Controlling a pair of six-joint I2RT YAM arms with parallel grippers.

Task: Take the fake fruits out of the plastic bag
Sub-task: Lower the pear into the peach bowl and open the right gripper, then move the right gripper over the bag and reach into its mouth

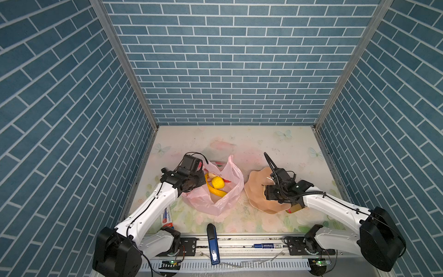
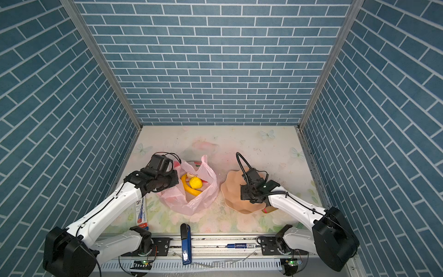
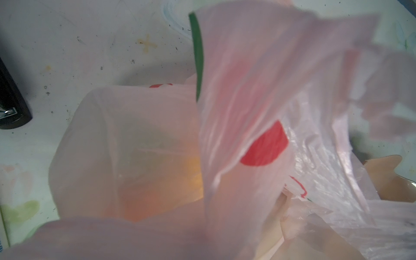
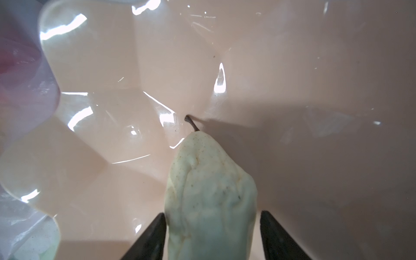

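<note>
Left hand (image 1: 202, 170) closed tight, pinching plastic bag (image 1: 227, 191) rim. Banana (image 1: 215, 191) and yellow ball (image 1: 217, 182) lying inside, on desk (image 1: 263, 148). Right hand (image 4: 212, 213) gaping around pale pear (image 4: 209, 180), which is resting on plate (image 4: 112, 112).

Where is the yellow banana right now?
In both top views the banana lies inside the open pink plastic bag, curved beside a yellow ball, left of the peach plate.

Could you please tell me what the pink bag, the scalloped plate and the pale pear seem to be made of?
The plastic bag looks like thin translucent film: crinkled, with colours inside showing through. The plate is glossy and rigid, hard plastic or glazed ceramic; its sharp reflections fit either. The pear looks matte and dented, probably soft foam or rubber.
</note>
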